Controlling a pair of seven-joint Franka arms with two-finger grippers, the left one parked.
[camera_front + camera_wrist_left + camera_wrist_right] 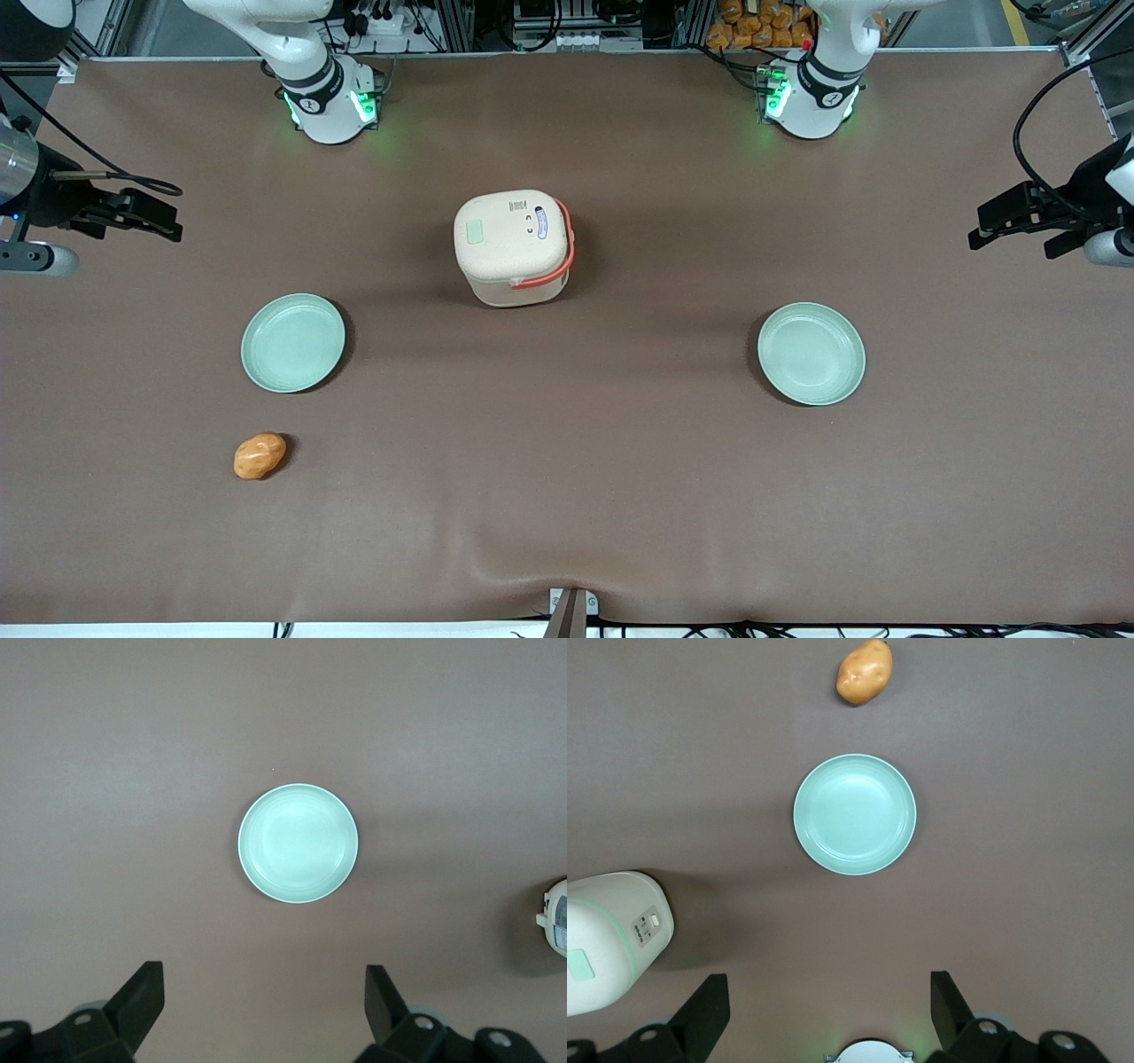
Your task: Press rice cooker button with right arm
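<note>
One cream rice cooker near the middle of the brown table, lid shut, orange handle folded down along the lid's three o'clock edge in the front view. On the lid's nine o'clock side, the button: a small pale green rounded square, facing up and uncovered, so reachable straight from above.

Reading the front view as a dial centred on the cooker:
- At nine o'clock, well apart and raised off the table, the right arm's black gripper, fingers spread apart and holding nothing. Touching neither cooker nor button.
- At eight o'clock, an empty pale green plate, directly beneath the wrist camera.
- At seven o'clock, nearer the front camera, a potato lying on the cloth.
- At four o'clock, a second empty plate, toward the parked arm's end.

Judged as not yet begun: a sideways move over the lid, then a descent onto the green patch, probably with fingers brought together for a firmer press.
</note>
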